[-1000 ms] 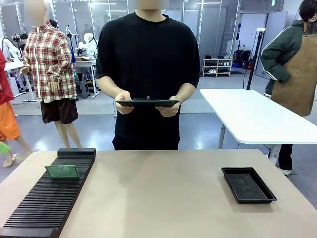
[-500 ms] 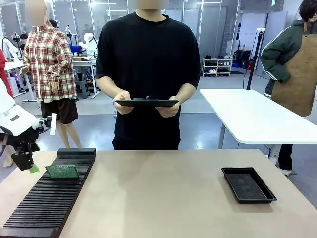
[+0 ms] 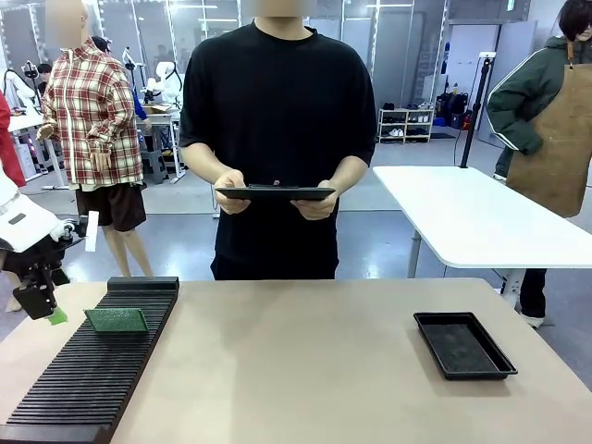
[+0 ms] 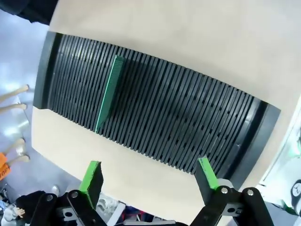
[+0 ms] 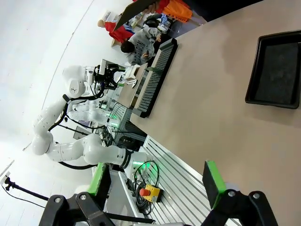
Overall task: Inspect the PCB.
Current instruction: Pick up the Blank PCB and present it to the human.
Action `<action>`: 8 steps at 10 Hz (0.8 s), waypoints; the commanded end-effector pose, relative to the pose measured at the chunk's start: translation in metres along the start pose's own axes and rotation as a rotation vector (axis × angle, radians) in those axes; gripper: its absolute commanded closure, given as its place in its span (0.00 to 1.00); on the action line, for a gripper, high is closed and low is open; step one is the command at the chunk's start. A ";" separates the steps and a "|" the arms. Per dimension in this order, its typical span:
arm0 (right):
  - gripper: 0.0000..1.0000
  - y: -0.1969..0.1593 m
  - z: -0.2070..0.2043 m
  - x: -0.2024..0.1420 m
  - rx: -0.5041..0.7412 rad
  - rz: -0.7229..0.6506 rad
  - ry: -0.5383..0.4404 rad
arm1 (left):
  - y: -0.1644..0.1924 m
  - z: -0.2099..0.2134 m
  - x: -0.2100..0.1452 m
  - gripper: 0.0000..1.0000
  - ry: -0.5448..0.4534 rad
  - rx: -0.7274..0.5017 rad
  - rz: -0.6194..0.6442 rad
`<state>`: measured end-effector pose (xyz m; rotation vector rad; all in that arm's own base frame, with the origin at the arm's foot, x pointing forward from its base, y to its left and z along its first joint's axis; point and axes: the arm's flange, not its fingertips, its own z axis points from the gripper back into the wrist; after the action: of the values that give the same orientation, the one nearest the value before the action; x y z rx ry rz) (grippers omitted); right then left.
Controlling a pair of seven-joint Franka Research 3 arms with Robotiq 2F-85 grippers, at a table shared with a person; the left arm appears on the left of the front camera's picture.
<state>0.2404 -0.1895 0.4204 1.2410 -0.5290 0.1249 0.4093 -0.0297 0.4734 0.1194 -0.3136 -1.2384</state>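
Left gripper (image 3: 46, 310): entered from the table's left edge within the last second, since shifted slightly outward; now beside the slotted black rack (image 3: 92, 370), jaws spread wide, nothing between them. PCB (image 3: 117, 320): green, standing on edge in a slot near the rack's far end, apart from the gripper; seen edge-on from the left wrist (image 4: 107, 100). Right gripper (image 5: 155, 172): jaws apart, empty, above the table (image 3: 296, 370). Black tray (image 3: 463, 344): on the table's right side. Person: far side, both hands holding a dark clipboard (image 3: 275, 192).
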 end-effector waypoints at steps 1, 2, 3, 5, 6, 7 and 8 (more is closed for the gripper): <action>0.00 0.000 0.002 0.000 0.007 0.017 -0.002 | 0.001 0.001 -0.002 0.00 -0.001 0.001 0.008; 0.00 0.000 0.002 0.000 0.007 0.017 -0.002 | 0.009 -0.008 -0.003 0.00 0.011 0.071 -0.105; 0.00 0.000 0.002 0.000 0.007 0.017 -0.002 | 0.014 -0.014 -0.003 0.00 -0.005 0.122 -0.213; 0.00 0.000 0.002 0.000 0.007 0.017 -0.002 | 0.029 -0.024 -0.003 0.00 0.005 0.069 -0.281; 0.00 0.000 0.002 0.000 0.007 0.017 -0.002 | 0.041 -0.033 -0.003 0.00 0.042 0.071 -0.281; 0.00 0.000 0.002 0.000 0.007 0.017 -0.002 | 0.050 -0.042 -0.002 0.00 0.046 0.038 -0.302; 0.00 0.000 0.002 0.000 0.007 0.017 -0.002 | 0.056 -0.050 -0.001 0.00 0.070 0.035 -0.310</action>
<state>0.2402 -0.1897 0.4204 1.2410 -0.5293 0.1242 0.4573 -0.0183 0.4402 0.2199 -0.2787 -1.5115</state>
